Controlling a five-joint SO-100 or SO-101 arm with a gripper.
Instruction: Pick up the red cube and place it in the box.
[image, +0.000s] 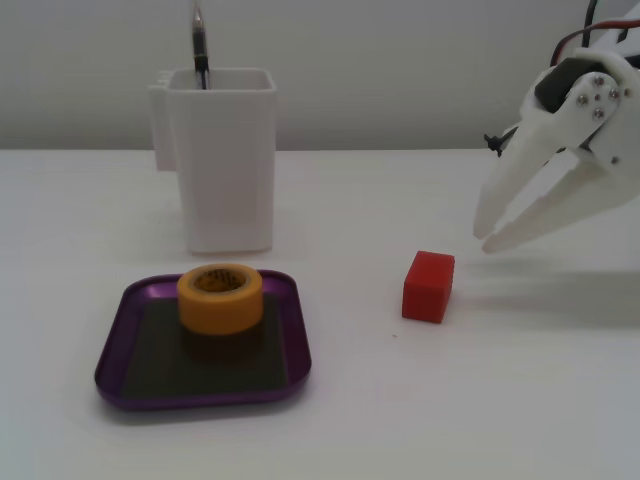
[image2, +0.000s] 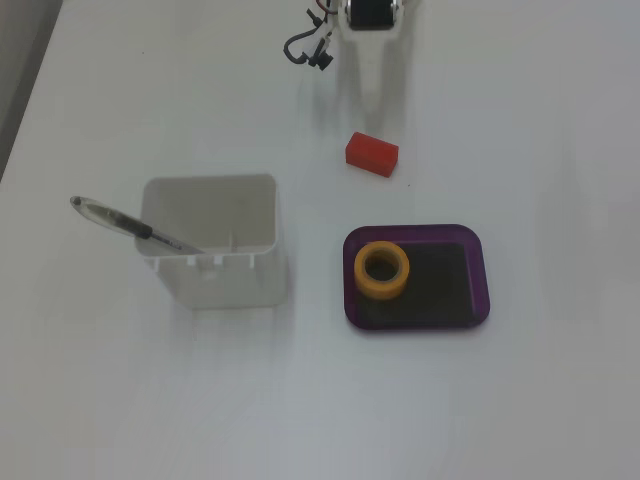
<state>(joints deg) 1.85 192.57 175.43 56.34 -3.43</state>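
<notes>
Box (image: 118, 372) lying nearest; claw (image: 484, 235) hovering open, seemingly empty, needing lowering squarely astride red cube (image: 429, 286).

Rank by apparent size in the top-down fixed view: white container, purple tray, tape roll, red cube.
As they look in that view, largest to smallest:
1. white container
2. purple tray, close behind in footprint; the container stands taller, nearer the camera, so this order is unsure
3. yellow tape roll
4. red cube, only slightly smaller
</notes>
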